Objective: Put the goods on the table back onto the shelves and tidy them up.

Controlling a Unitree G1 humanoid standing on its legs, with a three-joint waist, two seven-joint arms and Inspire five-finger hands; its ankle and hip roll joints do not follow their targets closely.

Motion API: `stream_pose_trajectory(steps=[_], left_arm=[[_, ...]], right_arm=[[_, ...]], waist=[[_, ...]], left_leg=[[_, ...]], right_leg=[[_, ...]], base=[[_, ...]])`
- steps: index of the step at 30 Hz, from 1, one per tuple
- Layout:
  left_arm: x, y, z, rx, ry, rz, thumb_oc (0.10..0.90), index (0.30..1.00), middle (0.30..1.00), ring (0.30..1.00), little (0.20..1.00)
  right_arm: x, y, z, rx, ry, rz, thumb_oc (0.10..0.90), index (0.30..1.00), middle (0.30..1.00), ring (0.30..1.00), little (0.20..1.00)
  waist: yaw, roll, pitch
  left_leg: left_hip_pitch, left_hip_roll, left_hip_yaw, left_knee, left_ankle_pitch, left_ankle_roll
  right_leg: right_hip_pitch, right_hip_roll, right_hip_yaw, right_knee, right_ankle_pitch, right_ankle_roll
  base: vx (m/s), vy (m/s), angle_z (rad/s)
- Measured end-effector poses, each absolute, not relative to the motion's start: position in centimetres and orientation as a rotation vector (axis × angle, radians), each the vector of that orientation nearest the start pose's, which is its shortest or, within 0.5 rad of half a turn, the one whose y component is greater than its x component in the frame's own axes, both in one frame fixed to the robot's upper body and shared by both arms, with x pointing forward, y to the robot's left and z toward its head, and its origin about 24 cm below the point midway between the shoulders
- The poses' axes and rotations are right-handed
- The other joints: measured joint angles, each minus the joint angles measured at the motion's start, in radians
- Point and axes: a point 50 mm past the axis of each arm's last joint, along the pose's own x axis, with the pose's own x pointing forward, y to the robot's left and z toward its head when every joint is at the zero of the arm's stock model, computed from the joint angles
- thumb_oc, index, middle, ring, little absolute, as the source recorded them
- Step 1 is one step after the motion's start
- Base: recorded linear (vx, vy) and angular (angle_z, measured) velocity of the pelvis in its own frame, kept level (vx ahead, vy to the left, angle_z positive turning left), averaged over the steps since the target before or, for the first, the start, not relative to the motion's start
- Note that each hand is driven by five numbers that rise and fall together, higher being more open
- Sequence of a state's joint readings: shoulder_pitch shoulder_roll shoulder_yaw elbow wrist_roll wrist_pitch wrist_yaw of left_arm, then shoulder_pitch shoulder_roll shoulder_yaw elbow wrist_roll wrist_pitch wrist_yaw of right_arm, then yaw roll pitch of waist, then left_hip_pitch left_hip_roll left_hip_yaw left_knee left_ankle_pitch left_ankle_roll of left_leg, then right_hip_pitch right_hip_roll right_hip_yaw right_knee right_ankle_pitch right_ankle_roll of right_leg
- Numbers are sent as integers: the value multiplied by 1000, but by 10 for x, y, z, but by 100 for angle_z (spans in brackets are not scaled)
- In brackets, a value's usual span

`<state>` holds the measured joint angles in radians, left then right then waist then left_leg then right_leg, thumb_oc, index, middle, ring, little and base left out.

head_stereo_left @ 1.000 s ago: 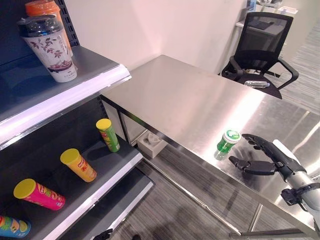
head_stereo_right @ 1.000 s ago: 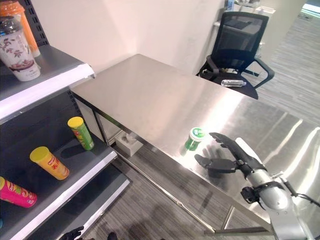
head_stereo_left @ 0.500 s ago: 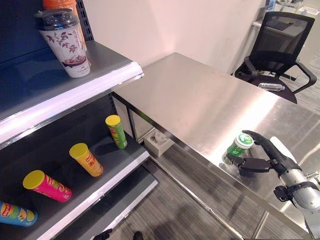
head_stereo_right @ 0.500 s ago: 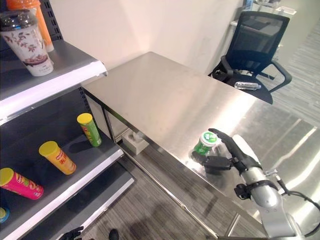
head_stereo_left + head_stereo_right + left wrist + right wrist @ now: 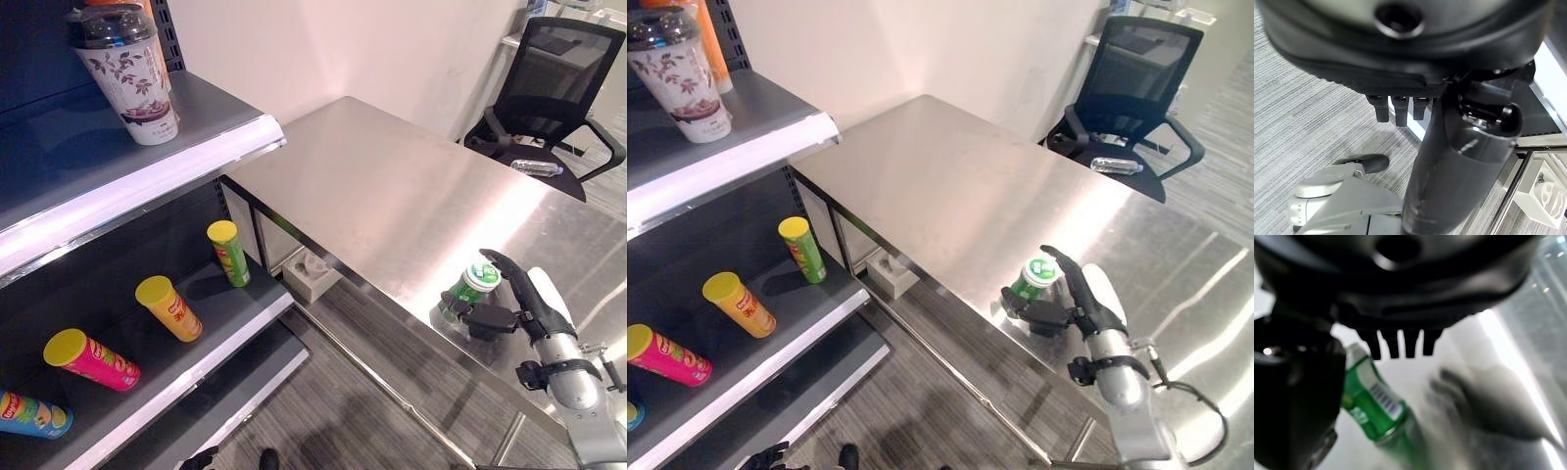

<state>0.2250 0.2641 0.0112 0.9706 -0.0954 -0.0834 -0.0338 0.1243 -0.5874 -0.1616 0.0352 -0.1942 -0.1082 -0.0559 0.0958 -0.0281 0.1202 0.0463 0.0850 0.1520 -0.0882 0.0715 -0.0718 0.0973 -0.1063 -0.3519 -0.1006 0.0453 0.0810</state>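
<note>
A small green can with a white-green lid (image 5: 470,287) stands upright near the front edge of the steel table (image 5: 392,186). My right hand (image 5: 537,311) is open beside it: the fingers extend along its far side and the thumb reaches toward the can's lower side. In the right wrist view the can (image 5: 1376,406) sits between thumb and fingers. The shelves stand on the left, with an upper shelf (image 5: 196,127) and a lower shelf (image 5: 230,328). My left hand (image 5: 1396,110) hangs down above the floor with relaxed fingers.
A lidded floral cup (image 5: 122,69) stands on the upper shelf. Green (image 5: 227,253), yellow (image 5: 168,307), pink (image 5: 90,359) and blue (image 5: 29,416) tubes stand on the lower shelf. A white box (image 5: 309,274) sits under the table. Behind the table, a black office chair (image 5: 549,88) holds a bottle (image 5: 537,168).
The camera has shifted. My right hand has moved in from beside the can, so its fingers now reach along its far side and the thumb is at the can's side.
</note>
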Motion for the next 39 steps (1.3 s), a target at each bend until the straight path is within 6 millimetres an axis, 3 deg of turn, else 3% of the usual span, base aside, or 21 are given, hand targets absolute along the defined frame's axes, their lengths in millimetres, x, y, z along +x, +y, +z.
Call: stream_pose_trajectory(steps=[15,16,39], left_arm=[[59,253,-149,133,1093,191,800,900,900,900,900],[59,253,-149,133,1093,191,800,900,900,900,900],[60,252,-149,146,1088,200,800,900,900,900,900]], right_arm=[[224,-293,72,-774,-7,-204,800,900,900,900,900],[224,-293,72,-782,-7,-203,402,302,302,302,302],[229,-283,72,-776,-59,-254,400,300,300,300,300]], waist=[[0,10,6],[0,10,6],[1,14,8]], left_leg=[[3,0,1,0,0,0],[3,0,1,0,0,0],[15,1,1,0,0,1]], right_leg=[[2,0,2,0,0,0],[2,0,2,0,0,0],[14,0,2,0,0,0]], base=[[0,0,0],[0,0,0],[0,0,0]])
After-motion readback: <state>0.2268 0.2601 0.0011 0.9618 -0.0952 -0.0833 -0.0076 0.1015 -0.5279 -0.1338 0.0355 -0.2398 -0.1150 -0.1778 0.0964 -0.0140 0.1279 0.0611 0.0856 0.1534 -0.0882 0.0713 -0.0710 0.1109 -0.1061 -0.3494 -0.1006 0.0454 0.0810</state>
